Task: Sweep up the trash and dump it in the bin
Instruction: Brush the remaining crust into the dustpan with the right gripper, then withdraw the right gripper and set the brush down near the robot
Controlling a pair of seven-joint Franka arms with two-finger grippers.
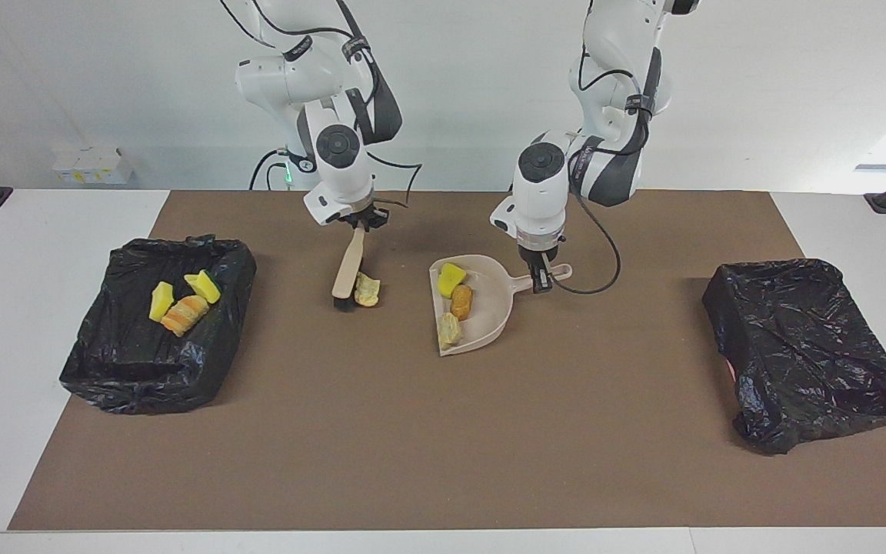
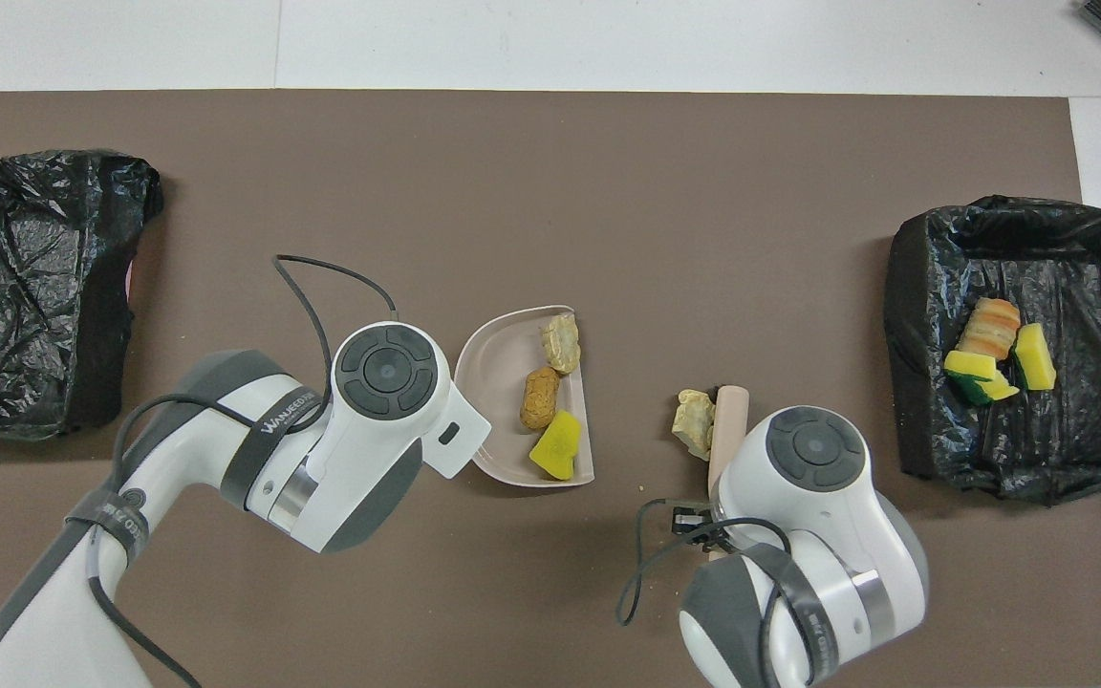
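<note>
- Right gripper [image 1: 358, 224] clamped on handle of beige plastic brush [image 1: 348, 269]; brush slants down to brown mat [image 1: 443, 446], bristle end at table level.
- Pale yellow-tan loose scrap [image 1: 368, 289] touching or just beside brush head, on side toward beige plastic dustpan [image 1: 493, 308]; contact not fully readable.
- Key relation: scrap between brush head and dustpan's open straight lip, so push line runs from brush toward left arm's end of table. Brush long axis roughly crosswise to that line, good for a sweep by judgement.
- Right arm nearer to loose scrap; gap of bare mat between scrap and pan lip.
- Left gripper [image 1: 540, 275] shut on dustpan handle, pan flat or nearly flat on mat, lip facing brush.
- Inside dustpan: yellow sponge piece [image 1: 451, 278], orange-tan bread-like chunk [image 1: 461, 302], pale green-yellow piece [image 1: 448, 331].
- Black bag-lined bin [image 1: 104, 362] at right arm's end holds three more scraps [image 1: 181, 304].
- Second black bag-lined bin [image 1: 804, 346] at left arm's end, contents not visible.
- Likely step: sweep last loose scrap into pan; dump not yet done.
</note>
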